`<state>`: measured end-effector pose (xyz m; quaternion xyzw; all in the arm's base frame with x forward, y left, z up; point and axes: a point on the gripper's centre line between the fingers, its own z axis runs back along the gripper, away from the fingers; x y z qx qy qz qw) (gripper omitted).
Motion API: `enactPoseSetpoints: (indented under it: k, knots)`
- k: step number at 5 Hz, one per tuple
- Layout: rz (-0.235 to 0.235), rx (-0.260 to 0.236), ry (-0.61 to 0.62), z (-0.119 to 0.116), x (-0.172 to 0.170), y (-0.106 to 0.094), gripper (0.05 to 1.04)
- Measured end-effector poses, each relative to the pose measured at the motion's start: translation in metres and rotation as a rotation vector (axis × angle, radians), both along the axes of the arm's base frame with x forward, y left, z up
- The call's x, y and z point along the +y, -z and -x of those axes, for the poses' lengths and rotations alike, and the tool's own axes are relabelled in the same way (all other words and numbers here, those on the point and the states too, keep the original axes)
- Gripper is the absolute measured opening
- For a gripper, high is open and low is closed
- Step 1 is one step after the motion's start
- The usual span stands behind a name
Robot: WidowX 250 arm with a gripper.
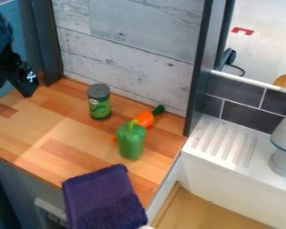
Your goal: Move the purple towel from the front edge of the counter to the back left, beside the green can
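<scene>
Claw (16, 86) pointing downward, counter's (27, 129) upper left

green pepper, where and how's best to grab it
I'd come straight down from above and close across the upper body of the green pepper, just below its stem. It stands upright, its tall sides giving two opposite faces to squeeze. The carrot lies close behind, so a high grip should be likelier to stay off it.

Green-labelled can (100, 103) nearest the tool (14, 90)
</scene>
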<state>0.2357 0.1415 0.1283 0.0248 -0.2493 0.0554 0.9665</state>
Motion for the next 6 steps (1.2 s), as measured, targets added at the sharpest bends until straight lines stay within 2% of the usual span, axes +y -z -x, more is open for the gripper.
enactPoseSetpoints:
  k: [1, 2, 3, 4, 6]
  knots:
    - [0.013, 0.013, -0.001, 0.001, -0.001, 0.005, 1.001]
    - [0.046, 0.030, 0.014, 0.008, -0.010, 0.007, 1.001]
    - [0.036, 0.020, 0.069, 0.023, -0.027, 0.004, 1.001]
    - [0.034, 0.044, 0.150, 0.037, -0.053, 0.011, 1.001]
    - [-0.031, 0.104, 0.322, 0.052, -0.099, 0.045, 1.001]
